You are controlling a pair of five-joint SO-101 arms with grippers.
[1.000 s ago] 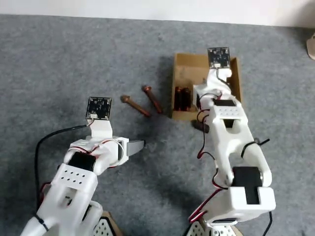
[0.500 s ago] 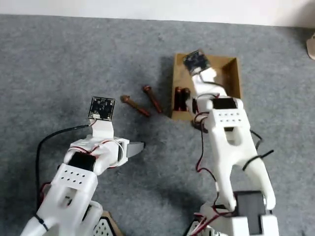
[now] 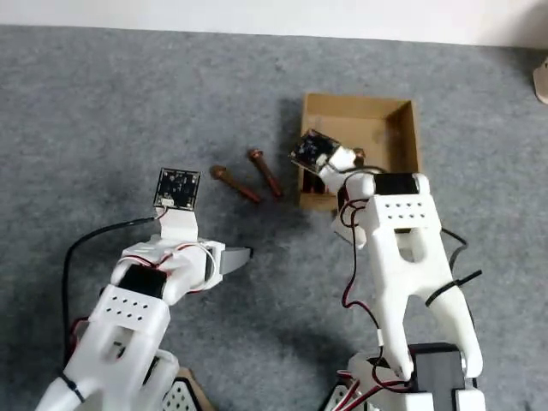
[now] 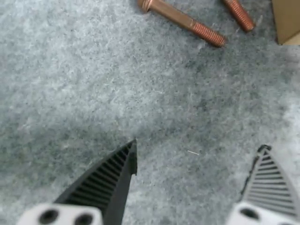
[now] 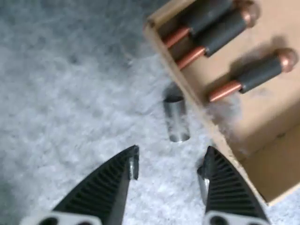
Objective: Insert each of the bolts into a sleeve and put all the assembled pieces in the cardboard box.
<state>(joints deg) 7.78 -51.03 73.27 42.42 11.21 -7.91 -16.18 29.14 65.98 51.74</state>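
Two bare copper bolts (image 3: pixel 235 184) (image 3: pixel 265 171) lie on the grey carpet left of the cardboard box (image 3: pixel 377 128). In the left wrist view the same bolts (image 4: pixel 180 21) (image 4: pixel 239 14) lie ahead of my left gripper (image 4: pixel 198 149), which is open over bare carpet. My right gripper (image 5: pixel 171 164) is open just short of a loose grey sleeve (image 5: pixel 176 119) lying on the carpet against the box's outer wall (image 5: pixel 187 89). Three bolts in dark sleeves (image 5: pixel 211 18) (image 5: pixel 225 30) (image 5: pixel 253 75) lie inside the box.
The right arm's wrist camera (image 3: pixel 312 152) hangs over the box's near left corner. A black cable (image 3: pixel 77 248) trails beside the left arm. A tan object (image 3: pixel 541 81) sits at the far right edge. Open carpet lies between the two arms.
The right arm has swung out of the box toward its near left corner, over the carpet. The left arm has barely moved.
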